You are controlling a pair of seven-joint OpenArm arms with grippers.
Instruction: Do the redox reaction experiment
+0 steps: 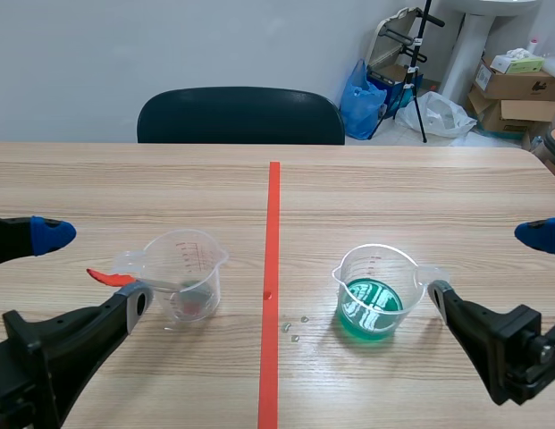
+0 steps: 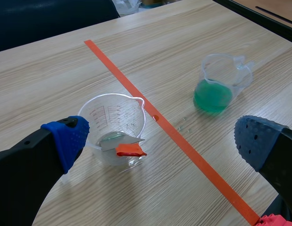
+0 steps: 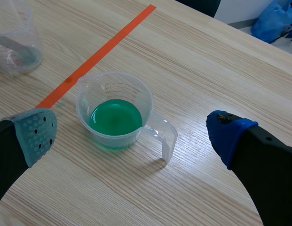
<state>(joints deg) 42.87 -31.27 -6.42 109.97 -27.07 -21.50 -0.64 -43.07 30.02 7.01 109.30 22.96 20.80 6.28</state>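
Left end effector (image 2: 162, 140): released, fingers spread wide, grasping nothing; whether a pad (image 2: 68, 138) touches the cup ahead of it cannot be told.
Right end effector (image 3: 134, 133): released too, fingers far apart and empty, held up to the right of the green-filled cup, on its handle side.
Clear plastic measuring cup with red scale marks (image 1: 188, 266): upright on the pale wooden tabletop (image 1: 393, 192), at 9 o'clock of the orange-red tape line (image 1: 273, 214) in the scene view.
Flat grey tool with a red grip (image 2: 124, 146): blade down inside that cup, red grip jutting over the rim toward 9 o'clock in the scene view.
Clear plastic measuring cup of green liquid (image 1: 375, 299): upright at 3 o'clock of the first cup, across the tape; handle pointing to 3 o'clock.
Small clear specks (image 1: 295, 326): on the tabletop at 8 o'clock of the green cup, beside the tape.
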